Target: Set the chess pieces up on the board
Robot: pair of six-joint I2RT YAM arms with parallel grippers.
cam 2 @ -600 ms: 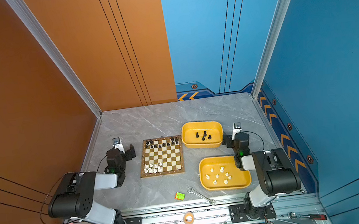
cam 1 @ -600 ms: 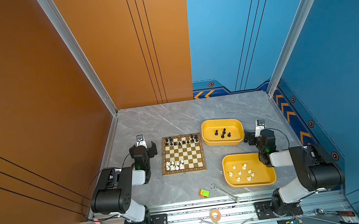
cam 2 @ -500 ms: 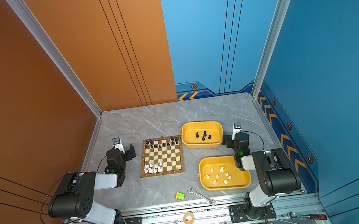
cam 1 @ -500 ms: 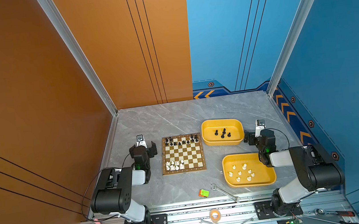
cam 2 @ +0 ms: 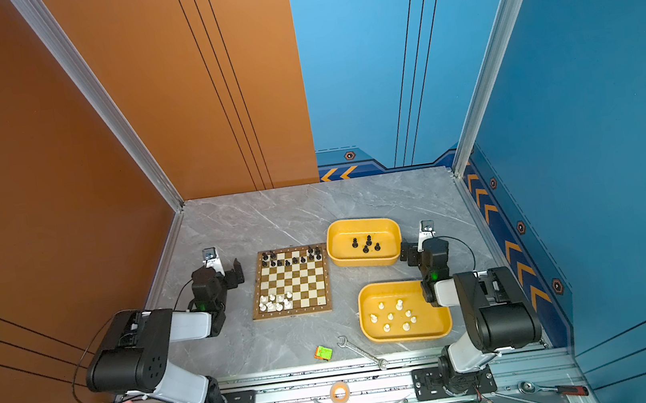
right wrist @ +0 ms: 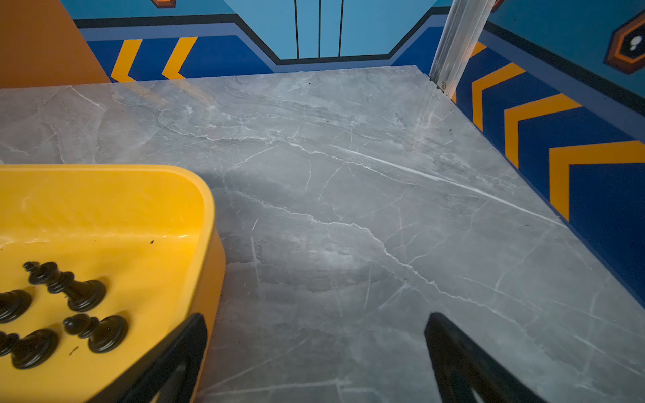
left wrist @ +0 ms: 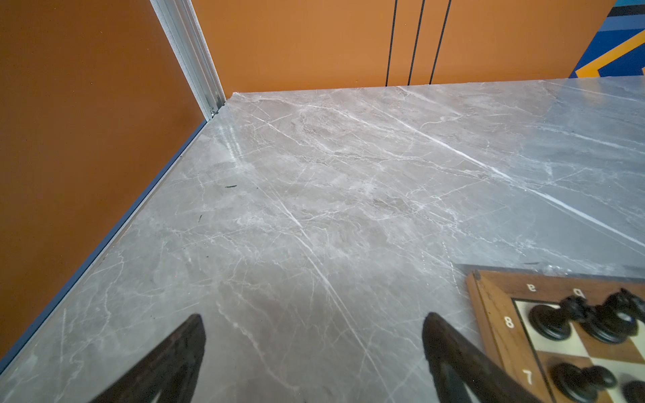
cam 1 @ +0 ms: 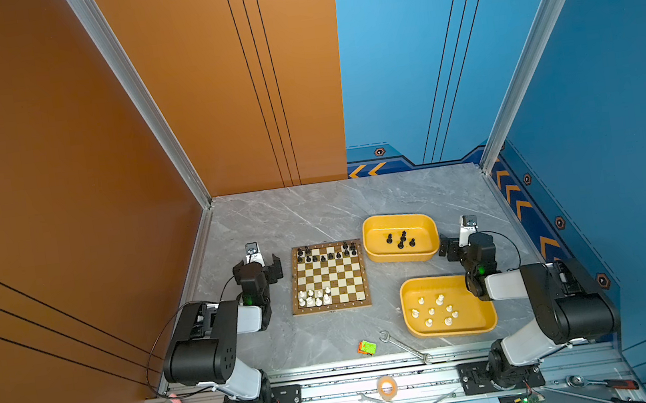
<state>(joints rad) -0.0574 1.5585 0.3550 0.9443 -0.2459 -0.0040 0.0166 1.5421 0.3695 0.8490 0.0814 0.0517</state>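
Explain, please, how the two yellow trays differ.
The far tray holds a few black pieces; the near tray holds white pieces, more of them. The far tray sits level with the board's black end, the near tray beside the wrench. Both are yellow and rounded.

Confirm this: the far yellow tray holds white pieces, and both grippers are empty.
No: the far tray holds black pieces, not white; the right wrist view shows it best. The left gripper and right gripper are indeed empty, jaws open.
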